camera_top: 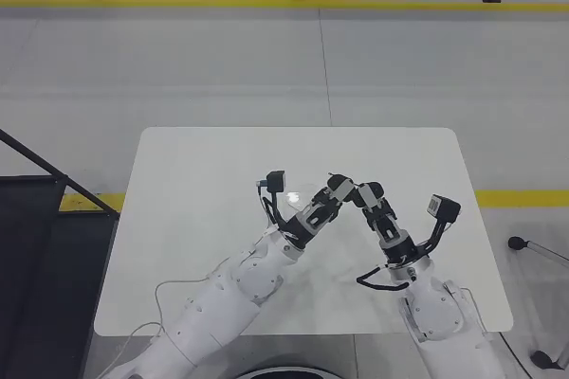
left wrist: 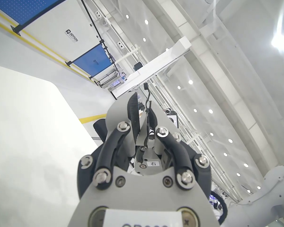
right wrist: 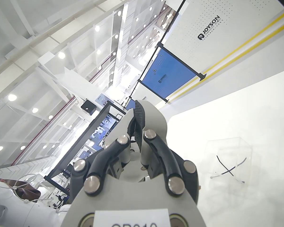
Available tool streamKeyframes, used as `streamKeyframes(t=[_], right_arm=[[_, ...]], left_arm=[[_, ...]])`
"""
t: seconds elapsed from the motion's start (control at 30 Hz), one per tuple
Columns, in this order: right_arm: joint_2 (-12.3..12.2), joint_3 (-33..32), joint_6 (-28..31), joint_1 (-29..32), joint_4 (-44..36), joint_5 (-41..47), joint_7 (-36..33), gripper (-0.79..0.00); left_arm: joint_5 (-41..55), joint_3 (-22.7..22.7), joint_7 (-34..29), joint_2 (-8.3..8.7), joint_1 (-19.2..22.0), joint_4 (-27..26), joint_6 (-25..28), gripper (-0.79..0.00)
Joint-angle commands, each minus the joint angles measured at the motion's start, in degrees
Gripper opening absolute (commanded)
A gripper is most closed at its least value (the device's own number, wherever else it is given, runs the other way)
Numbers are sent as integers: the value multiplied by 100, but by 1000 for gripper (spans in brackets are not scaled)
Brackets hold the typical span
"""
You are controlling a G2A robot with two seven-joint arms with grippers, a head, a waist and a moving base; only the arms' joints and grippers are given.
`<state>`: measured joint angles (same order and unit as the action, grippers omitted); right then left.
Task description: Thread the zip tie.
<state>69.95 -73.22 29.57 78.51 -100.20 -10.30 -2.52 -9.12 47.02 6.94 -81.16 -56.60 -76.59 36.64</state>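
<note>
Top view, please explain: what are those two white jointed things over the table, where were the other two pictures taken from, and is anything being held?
They are a robot's two arms, each ending in a two-fingered gripper. The top view looks down from a camera above the arms onto the white table, where the left gripper and the right gripper meet above it. The other two pictures come from cameras on the wrists, looking along the fingers towards the hall ceiling. The left gripper is closing on a thin black plastic zip tie, which sticks out beyond it. The right gripper is shut; I cannot tell whether it holds anything. On the table stands a clear plastic box with loose black zip ties inside.
</note>
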Motion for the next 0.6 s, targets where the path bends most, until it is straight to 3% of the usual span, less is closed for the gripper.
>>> streamKeyframes(t=[0.0,0.27,0.57], right_arm=[[5,-2,-1,5,-2,-16,0,-785],[28,-14,-17,33,-15,-106,29,-785],[56,-29,-28,61,-33,-176,108,-785]], left_arm=[[-21,25,-11,-12,-24,-11,-5,-646],[-117,138,-28,-57,-128,-66,-18,-717],[-195,250,-79,-104,-228,-125,-41,-693]])
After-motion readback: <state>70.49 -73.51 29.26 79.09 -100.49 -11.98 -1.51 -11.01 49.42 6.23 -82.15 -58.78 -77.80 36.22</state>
